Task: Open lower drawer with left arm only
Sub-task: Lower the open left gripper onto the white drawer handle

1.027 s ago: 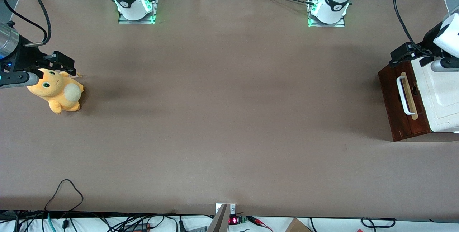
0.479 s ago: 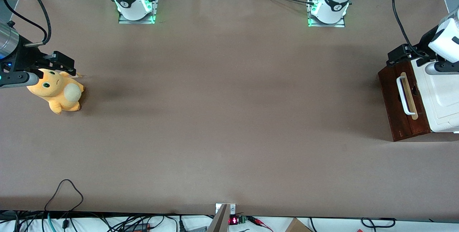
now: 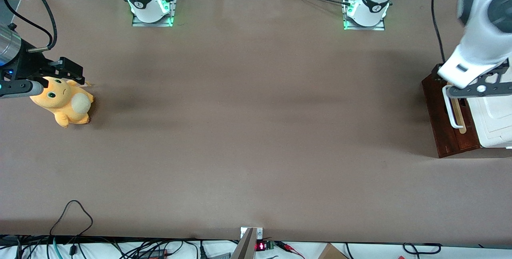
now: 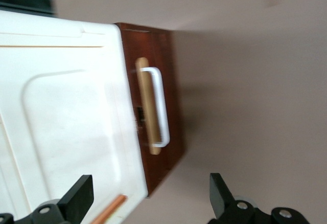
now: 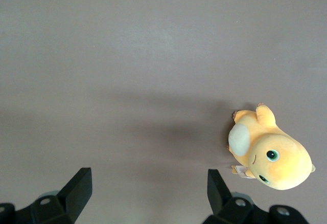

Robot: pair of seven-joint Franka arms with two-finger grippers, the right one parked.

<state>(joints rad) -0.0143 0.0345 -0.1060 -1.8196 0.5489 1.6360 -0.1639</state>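
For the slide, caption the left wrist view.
Open gripper hovers above the cabinet, lower drawer shut, handle ungrasped.

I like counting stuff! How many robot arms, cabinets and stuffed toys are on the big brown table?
Robot arms: 2, and the left arm has its gripper open above the lower drawer
Cabinets: 1
Stuffed toys: 1
Total: 4
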